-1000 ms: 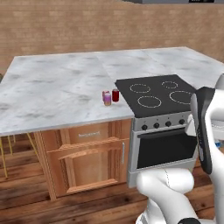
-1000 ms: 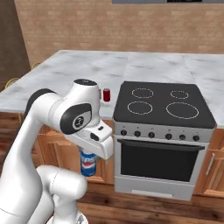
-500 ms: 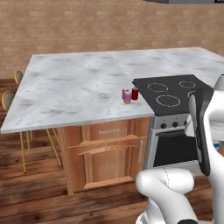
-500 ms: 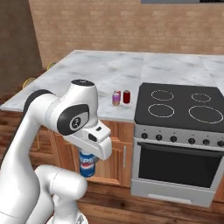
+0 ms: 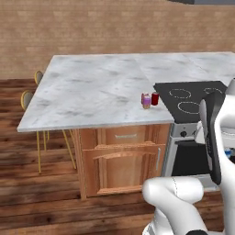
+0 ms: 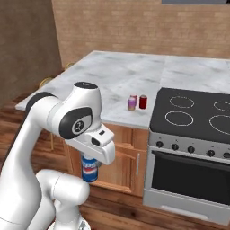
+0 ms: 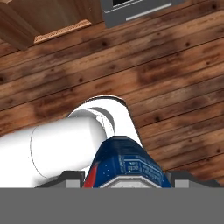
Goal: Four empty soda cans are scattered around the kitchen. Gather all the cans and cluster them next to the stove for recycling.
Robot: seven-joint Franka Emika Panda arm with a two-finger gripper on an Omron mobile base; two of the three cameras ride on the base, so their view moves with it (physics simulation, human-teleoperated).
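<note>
My gripper (image 6: 90, 165) hangs low in front of the island cabinets, shut on a blue soda can (image 6: 89, 169). In the hand view this blue can (image 7: 127, 164) sits between the jaws of the gripper (image 7: 127, 177), pointing down at the wood floor. A pink-purple can (image 5: 146, 101) and a red can (image 5: 155, 98) stand upright together on the marble counter, just left of the stove (image 5: 193, 98). From the right base view the pink-purple can (image 6: 131, 103) and red can (image 6: 143, 101) stand close to the left edge of the stove (image 6: 193, 112).
The marble island counter (image 5: 92, 87) stretches left and back. Reddish wooden cabinets (image 5: 124, 156) sit under it beside the silver oven front (image 6: 188, 175). Stools (image 5: 30, 98) with thin yellow legs stand at the island's left end. A brick wall runs behind.
The base has driven, so the island and stove have slid right in both base views. The arm keeps its pose with the blue can still gripped.
</note>
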